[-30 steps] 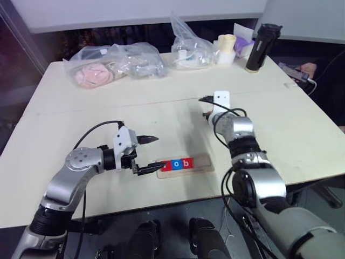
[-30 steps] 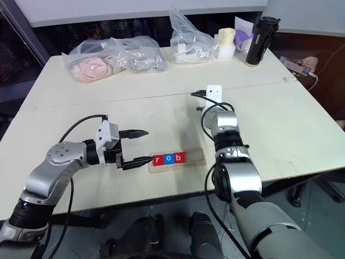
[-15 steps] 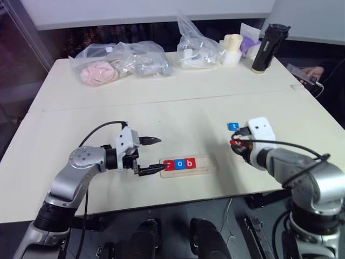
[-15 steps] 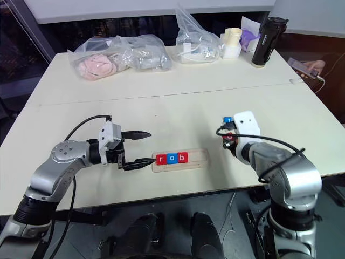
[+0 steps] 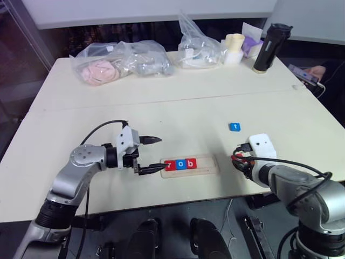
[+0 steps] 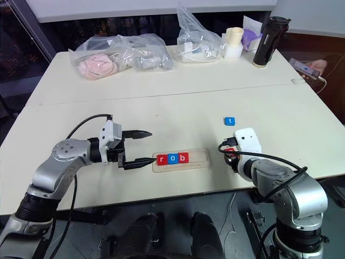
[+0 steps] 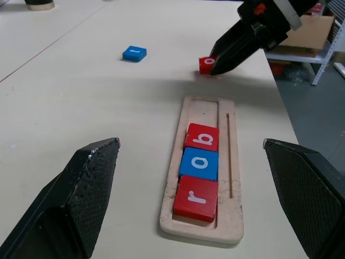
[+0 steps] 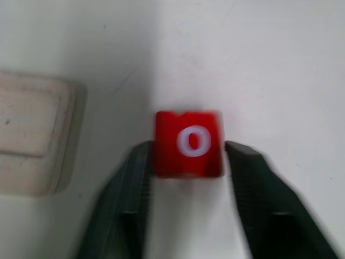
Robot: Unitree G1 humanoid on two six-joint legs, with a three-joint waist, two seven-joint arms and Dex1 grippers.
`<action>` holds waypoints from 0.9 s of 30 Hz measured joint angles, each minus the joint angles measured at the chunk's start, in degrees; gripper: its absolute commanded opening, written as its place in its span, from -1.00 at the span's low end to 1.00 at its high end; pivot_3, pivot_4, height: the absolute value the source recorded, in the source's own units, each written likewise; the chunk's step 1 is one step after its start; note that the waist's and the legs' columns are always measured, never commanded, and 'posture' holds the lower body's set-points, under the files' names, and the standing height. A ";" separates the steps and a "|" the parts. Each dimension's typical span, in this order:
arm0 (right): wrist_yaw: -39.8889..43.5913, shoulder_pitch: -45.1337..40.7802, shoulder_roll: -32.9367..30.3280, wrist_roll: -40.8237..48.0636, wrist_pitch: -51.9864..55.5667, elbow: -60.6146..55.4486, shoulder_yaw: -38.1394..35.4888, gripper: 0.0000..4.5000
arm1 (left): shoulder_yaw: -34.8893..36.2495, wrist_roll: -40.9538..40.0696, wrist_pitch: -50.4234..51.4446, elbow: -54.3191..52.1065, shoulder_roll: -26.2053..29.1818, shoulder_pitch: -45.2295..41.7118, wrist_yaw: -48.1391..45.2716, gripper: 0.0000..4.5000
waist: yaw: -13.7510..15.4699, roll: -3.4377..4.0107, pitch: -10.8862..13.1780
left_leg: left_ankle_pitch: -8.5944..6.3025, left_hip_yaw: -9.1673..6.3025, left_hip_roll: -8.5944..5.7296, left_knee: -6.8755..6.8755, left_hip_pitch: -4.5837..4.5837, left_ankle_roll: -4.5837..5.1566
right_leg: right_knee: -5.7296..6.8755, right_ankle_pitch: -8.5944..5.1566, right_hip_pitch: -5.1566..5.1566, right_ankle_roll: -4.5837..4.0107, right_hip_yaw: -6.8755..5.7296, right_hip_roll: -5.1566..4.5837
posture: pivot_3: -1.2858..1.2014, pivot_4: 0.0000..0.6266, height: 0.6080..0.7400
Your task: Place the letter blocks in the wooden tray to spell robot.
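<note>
Though well advanced, not finished yet. On counter (image 5: 108, 102), wooden tray (image 5: 208, 163) filled from its left end with red r (image 7: 196, 197), blue o (image 7: 199, 163) and red b (image 7: 202, 137); right two places bare. Left pincer (image 5: 160, 154) spread wide at tray's left end, holding nothing. Right pincer (image 5: 236, 160) down on counter just past tray's right end, red o (image 8: 188, 141) at its tip; pinching or letting go, cannot tell. Blue t (image 5: 234, 127) loose farther back, well apart from tray. Left to do: seat red o, then blue t.

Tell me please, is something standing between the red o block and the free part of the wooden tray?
Nothing visible. The red o block lies between the right gripper's fingers, just past the wooden tray's empty end, with bare table between.
</note>
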 measured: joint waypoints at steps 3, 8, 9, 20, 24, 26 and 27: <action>7.75 -2.70 -8.54 3.28 -0.71 0.28 1.50 0.97 | -0.02 0.02 -0.03 -0.01 0.10 -0.02 -0.08 1.00 | -0.02 -0.01 0.01 | -0.02 0.00 0.00 0.01 -0.01 0.03 | -0.10 -0.01 0.05 0.02 -0.04 0.00 | 0.03 -0.52 0.97; 30.42 -1.21 -29.06 2.39 -23.66 3.43 6.02 0.97 | -0.06 0.04 -0.15 0.08 0.20 -0.07 -0.21 1.00 | 0.02 -0.09 -0.01 | -0.15 -0.06 0.13 -0.07 0.01 0.21 | -0.69 0.00 0.38 0.05 -0.38 0.03 | 0.03 -0.52 0.97; 34.92 -0.08 -31.23 0.39 -31.00 6.39 7.17 0.97 | -0.07 0.04 -0.17 0.08 0.17 -0.14 -0.19 1.00 | 0.02 -0.09 -0.01 | -0.19 -0.01 0.10 -0.05 0.00 0.27 | -0.74 0.00 0.39 0.05 -0.38 -0.02 | 0.03 -0.52 0.97; 60.70 -0.58 -33.66 -16.19 -75.06 35.91 17.02 0.97 | -0.05 0.03 -0.11 -0.01 0.30 -0.51 0.42 1.00 | 0.16 -0.09 0.02 | -0.30 0.08 -0.02 0.04 0.01 0.45 | -0.73 0.18 0.40 0.05 -0.26 -0.12 | 0.03 -0.52 0.97; 63.41 -2.32 -30.49 -17.70 -77.70 41.03 18.67 0.97 | -0.05 0.02 0.06 -0.17 0.33 -0.47 0.78 1.00 | 0.10 -0.09 0.02 | -0.30 0.08 -0.02 0.06 0.02 0.45 | -0.71 0.19 0.40 0.04 -0.23 -0.11 | 0.03 -0.52 0.97; 64.16 -2.78 -29.08 -18.26 -78.41 42.72 19.07 0.97 | -0.05 0.01 0.15 -0.29 0.36 -0.46 0.87 1.00 | 0.19 -0.08 0.02 | -0.30 0.08 -0.02 0.06 0.01 0.45 | -0.70 0.19 0.40 0.04 -0.22 -0.12 | 0.03 -0.52 0.97; 64.47 -2.82 -28.71 -18.80 -78.71 43.48 19.16 0.97 | -0.05 0.00 0.17 -0.41 0.41 -0.45 0.89 1.00 | 0.23 -0.08 0.02 | -0.30 0.08 -0.03 0.06 0.01 0.45 | -0.71 0.19 0.40 0.04 -0.22 -0.12 | 0.03 -0.52 0.97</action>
